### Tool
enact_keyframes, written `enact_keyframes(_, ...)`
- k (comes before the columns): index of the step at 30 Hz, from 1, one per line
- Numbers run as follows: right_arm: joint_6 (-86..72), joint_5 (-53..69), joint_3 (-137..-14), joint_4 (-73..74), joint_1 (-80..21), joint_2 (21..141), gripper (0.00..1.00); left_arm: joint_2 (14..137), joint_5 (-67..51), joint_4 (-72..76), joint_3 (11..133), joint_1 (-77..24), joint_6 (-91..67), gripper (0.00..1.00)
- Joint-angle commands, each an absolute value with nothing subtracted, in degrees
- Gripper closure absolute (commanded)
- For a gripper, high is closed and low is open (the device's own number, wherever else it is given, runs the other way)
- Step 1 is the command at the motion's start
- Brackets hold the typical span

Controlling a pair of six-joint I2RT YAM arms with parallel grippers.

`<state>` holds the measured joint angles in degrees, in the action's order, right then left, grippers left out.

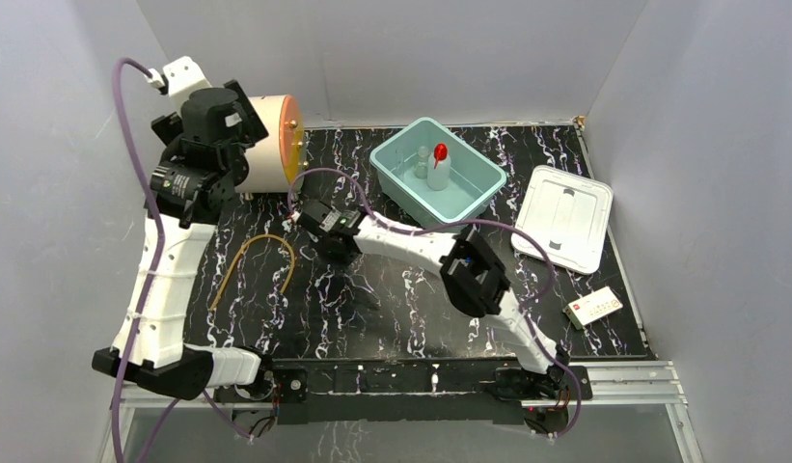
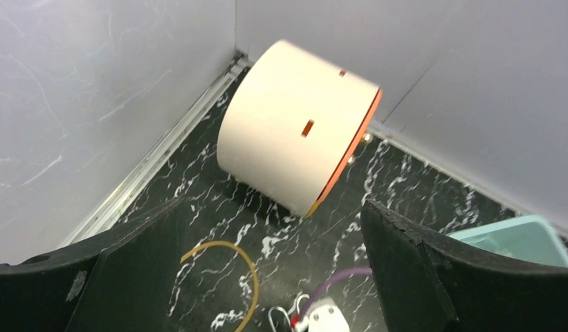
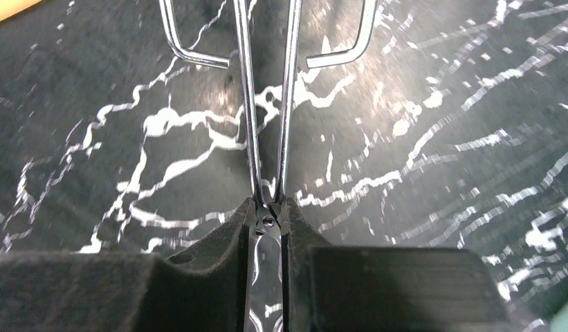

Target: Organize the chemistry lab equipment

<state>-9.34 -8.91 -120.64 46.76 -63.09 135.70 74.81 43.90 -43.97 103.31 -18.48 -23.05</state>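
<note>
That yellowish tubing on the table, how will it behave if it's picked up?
Probably floppy: the yellowish tubing lies in a loose open loop, so free ends would likely droop. It looks thin, so likely light. Pushed, it may bend rather than slide whole.

The wire tongs [image 3: 248, 104] are gleaming as smooth, polished metal, mirror-bright. The pads [image 3: 218, 242] of the right gripper [image 3: 267, 214] are looking like matt black foam, slightly grainy. The table [image 1: 392, 309] is showing a black, white-veined marble pattern with a soft sheen. The drum [image 2: 288, 124] is looking matt and cream, like card, its rim edged in glossy orange. The bin [image 1: 469, 188] and the lid [image 1: 563, 217] are reading as smooth plastic. The tubing [image 2: 218, 243] is looking rubbery and yellowish; the walls [image 2: 94, 69] are appearing matt grey, faintly scratched.
</note>
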Motion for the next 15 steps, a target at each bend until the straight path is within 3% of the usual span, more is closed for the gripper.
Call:
enact_keyframes(1,-9.1,-10.0,-113.5,35.1,-63.2,121.6,0.91,73.6,44.7,-42.3,109.6,-18.4,-21.0,0.07)
enact_keyframes(15,-9.4,-13.4,-107.9,30.9,-53.7,104.7,0.9,73.5,45.3,-41.5,111.6,-18.8,-20.2,0.07)
